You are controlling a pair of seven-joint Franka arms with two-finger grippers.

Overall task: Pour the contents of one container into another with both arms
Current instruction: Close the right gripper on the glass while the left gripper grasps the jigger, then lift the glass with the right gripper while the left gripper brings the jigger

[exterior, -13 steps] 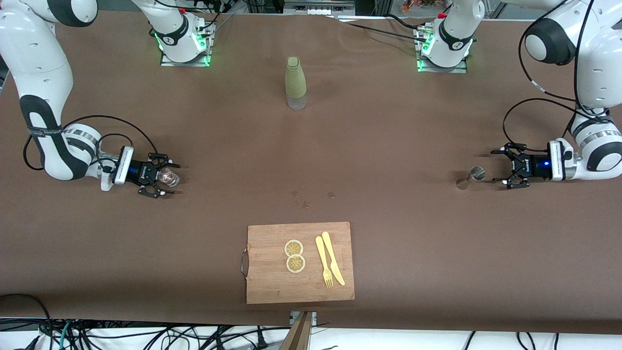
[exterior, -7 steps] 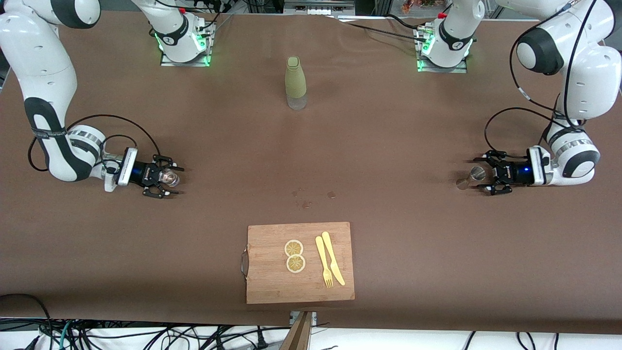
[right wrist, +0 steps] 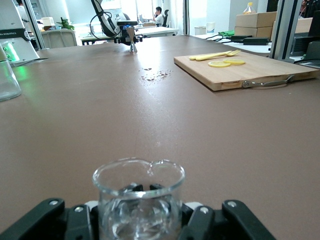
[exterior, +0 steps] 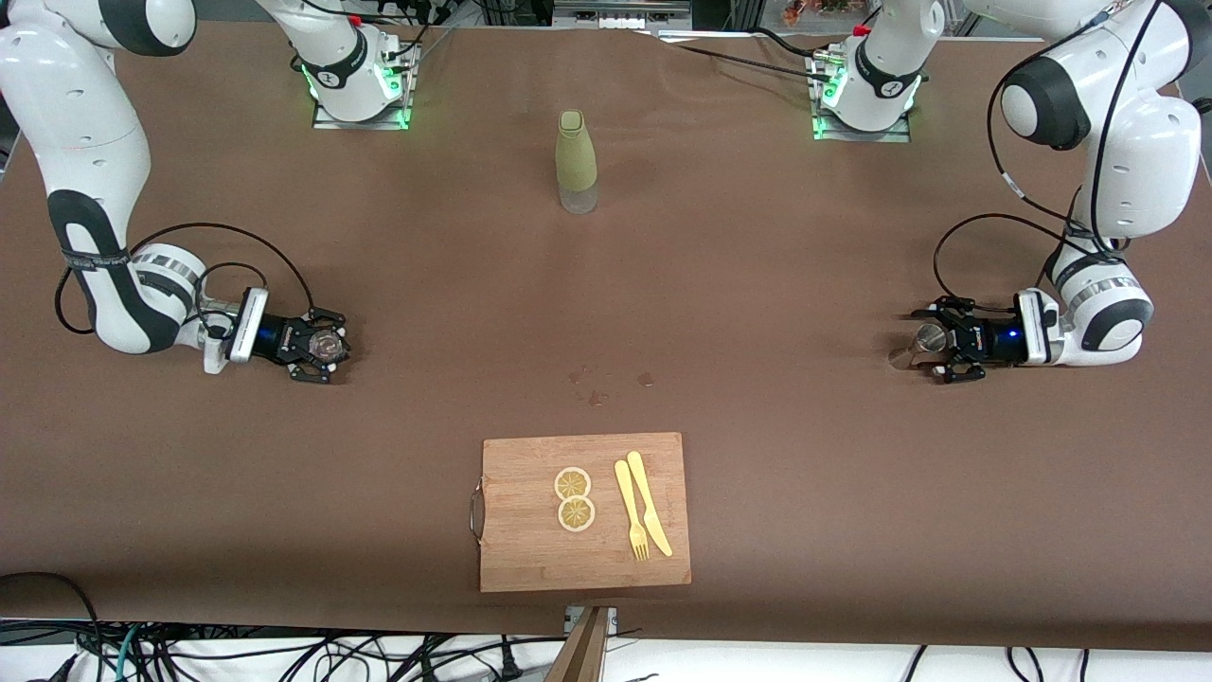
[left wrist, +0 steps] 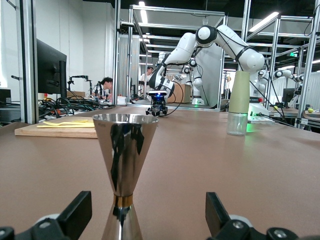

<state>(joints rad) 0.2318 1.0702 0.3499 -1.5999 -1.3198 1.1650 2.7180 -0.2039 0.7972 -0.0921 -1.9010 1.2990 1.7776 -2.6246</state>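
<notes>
My right pincer (exterior: pixel 327 347) is clamped on the glass cup (exterior: pixel 328 345); my left pincer (exterior: pixel 933 341) stands apart around the jigger (exterior: pixel 929 338). I worry the jigger tips if I close off-centre; its waist is narrow.

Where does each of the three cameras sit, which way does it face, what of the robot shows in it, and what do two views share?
Front view: high, facing both bases; the right gripper is shut on the glass cup, the left gripper open around the jigger.
Left wrist view: low at the table, looking over its open fingers at the jigger and the right arm.
Right wrist view: low, behind the glass cup, toward the left arm.
Shared: cutting board shows in all.
</notes>
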